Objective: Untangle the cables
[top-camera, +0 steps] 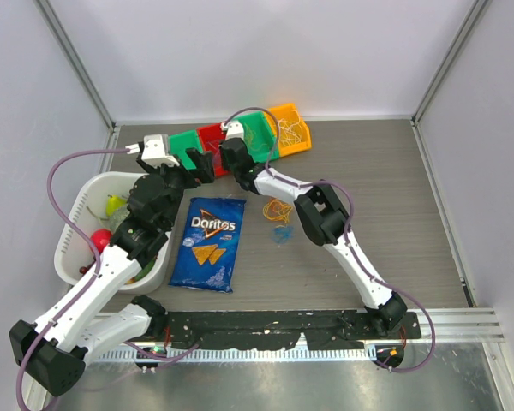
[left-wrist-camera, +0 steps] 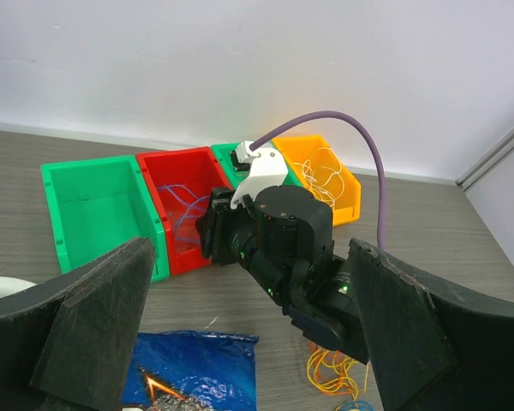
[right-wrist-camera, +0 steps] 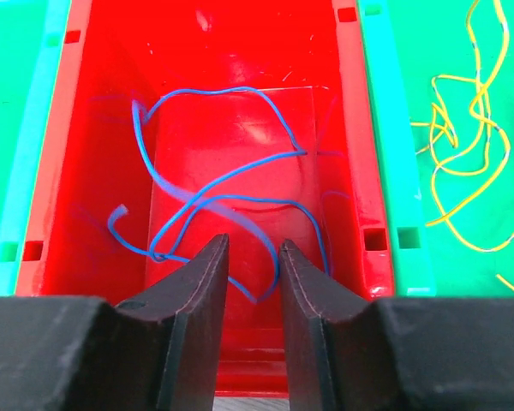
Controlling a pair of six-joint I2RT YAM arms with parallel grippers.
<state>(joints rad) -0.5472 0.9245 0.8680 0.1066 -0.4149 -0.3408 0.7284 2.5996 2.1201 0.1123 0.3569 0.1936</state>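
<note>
- Right gripper (right-wrist-camera: 253, 244) hangs over the red bin (right-wrist-camera: 94, 103), jaws slightly parted; blue cables (right-wrist-camera: 214, 184) lie inside, one strand blurred between the jaws.
- Left gripper (left-wrist-camera: 250, 248) gapes wide, empty.
- Yellow-orange cables (top-camera: 279, 210) sit tangled on the table (top-camera: 394, 197).

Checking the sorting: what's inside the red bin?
Loose blue cables lie inside the red bin. The right gripper covers the bin's near floor, so anything there is hidden.
</note>
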